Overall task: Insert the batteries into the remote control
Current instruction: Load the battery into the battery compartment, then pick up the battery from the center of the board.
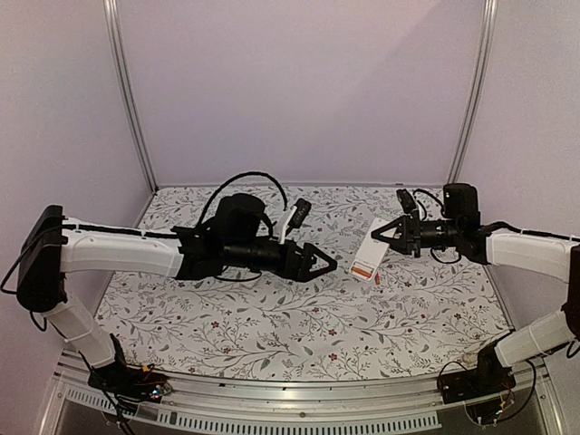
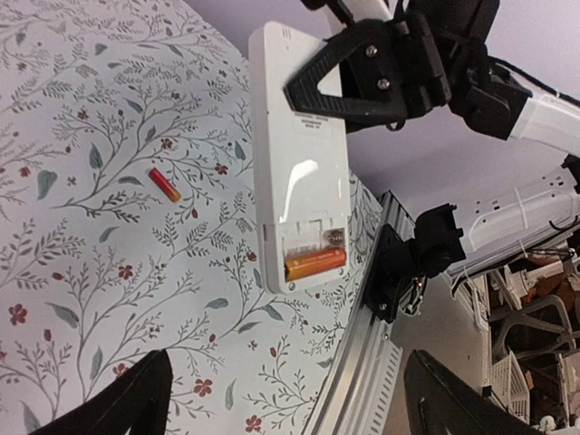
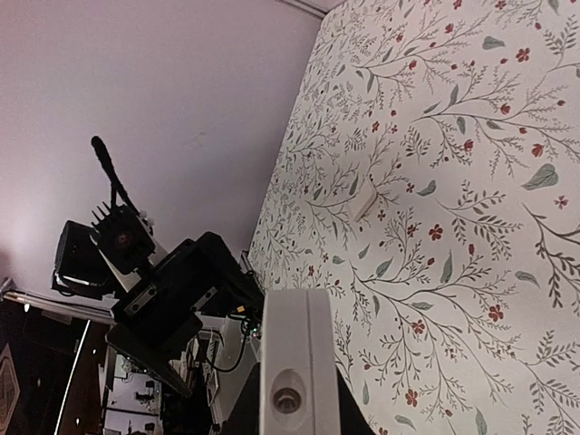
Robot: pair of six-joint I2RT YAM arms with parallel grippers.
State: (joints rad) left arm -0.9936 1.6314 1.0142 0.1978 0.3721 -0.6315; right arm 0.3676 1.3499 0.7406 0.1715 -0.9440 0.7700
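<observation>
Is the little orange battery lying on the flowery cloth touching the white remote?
Apart. The left wrist view shows bare patterned cloth between the loose battery and the remote.

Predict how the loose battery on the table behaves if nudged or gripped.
The battery is a smooth cylinder on its side, so a nudge would probably roll it. Tiny beside the remote, it is likely light and might slip when pinched.

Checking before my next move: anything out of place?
Yes: a loose battery lies on the table, while the remote control, held up by the right gripper, has only the other battery in its open compartment.
</observation>
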